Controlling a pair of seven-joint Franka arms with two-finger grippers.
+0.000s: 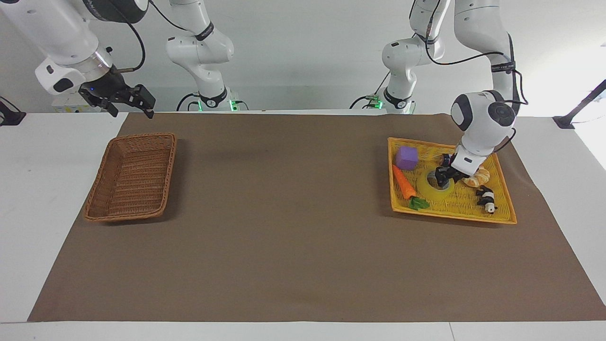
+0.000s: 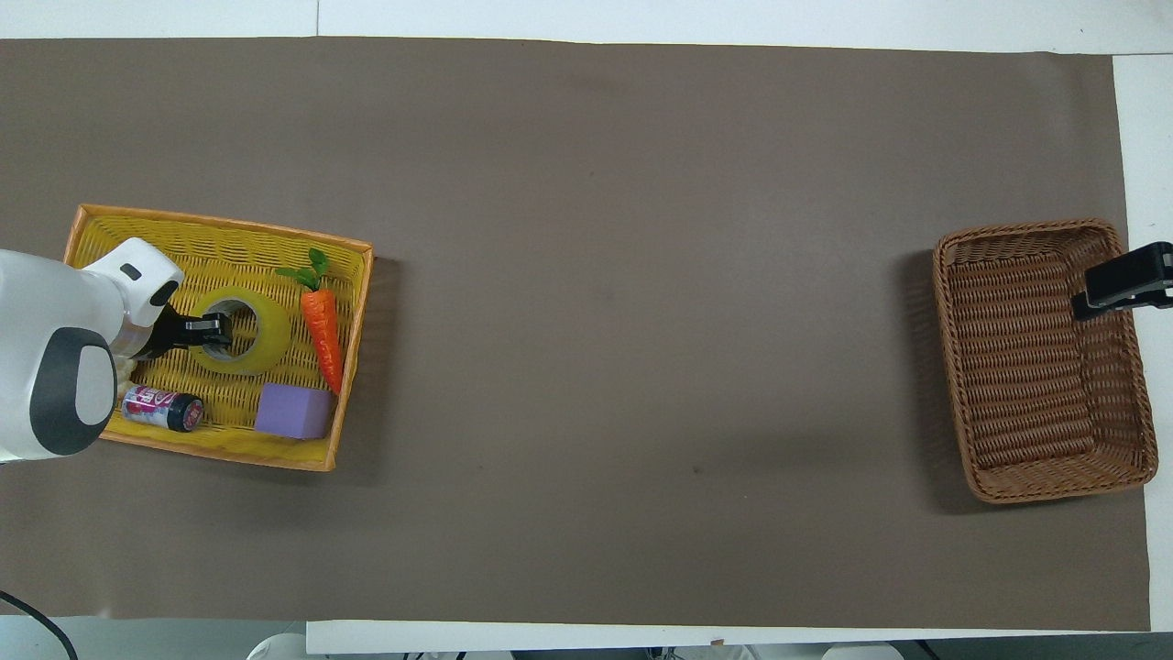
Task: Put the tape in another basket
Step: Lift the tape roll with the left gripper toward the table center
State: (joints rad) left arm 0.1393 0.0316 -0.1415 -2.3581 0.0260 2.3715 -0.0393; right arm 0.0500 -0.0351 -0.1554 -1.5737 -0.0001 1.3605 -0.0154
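Note:
The yellow tape roll point(image 1: 427, 190) lies flat in the flat yellow tray point(image 1: 454, 209) at the left arm's end of the table. My left gripper point(image 1: 443, 180) is down at the roll's rim on the side toward the left arm's end, fingers open, one reaching into the white core. In the overhead view the left gripper point(image 2: 216, 329) sits on the rim of the tape point(image 2: 264, 335). The brown wicker basket point(image 1: 132, 175) stands at the right arm's end. My right gripper point(image 1: 132, 112) waits open in the air over the basket's edge point(image 2: 1035, 367).
In the yellow tray point(image 2: 211, 236) beside the tape lie a toy carrot point(image 2: 323, 328), a purple cube point(image 2: 293, 411), a small can point(image 2: 162, 409), a bread piece point(image 1: 478, 178) and a panda figure point(image 1: 486, 199). A brown mat point(image 1: 284, 227) covers the table.

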